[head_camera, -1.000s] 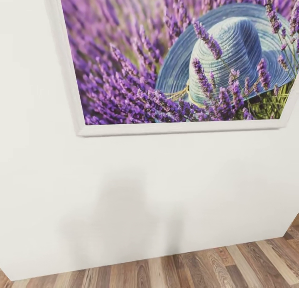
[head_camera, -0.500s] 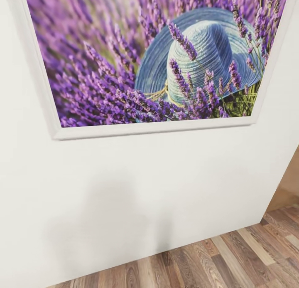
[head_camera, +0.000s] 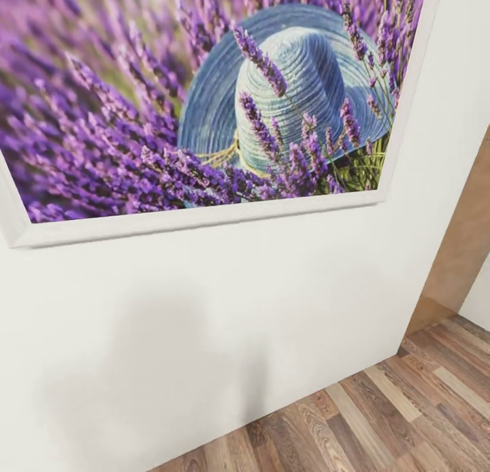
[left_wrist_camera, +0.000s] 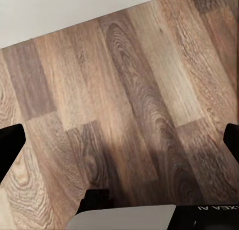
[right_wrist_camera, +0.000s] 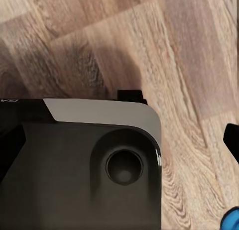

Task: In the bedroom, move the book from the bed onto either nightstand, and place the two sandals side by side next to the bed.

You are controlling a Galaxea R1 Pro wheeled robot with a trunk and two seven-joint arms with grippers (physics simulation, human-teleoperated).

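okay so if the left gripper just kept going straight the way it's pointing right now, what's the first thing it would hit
Probably the wood-plank floor. The left gripper points down at bare planks, its fingertips spread at the frame's edges with nothing between them. The white wall lies off to one side. How far down the floor is cannot be judged.

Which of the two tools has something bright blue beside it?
The right tool, open over the wood floor: a bright blue scrap shows at the picture's edge by its finger. The left tool, also open, has plain floor between its fingers.
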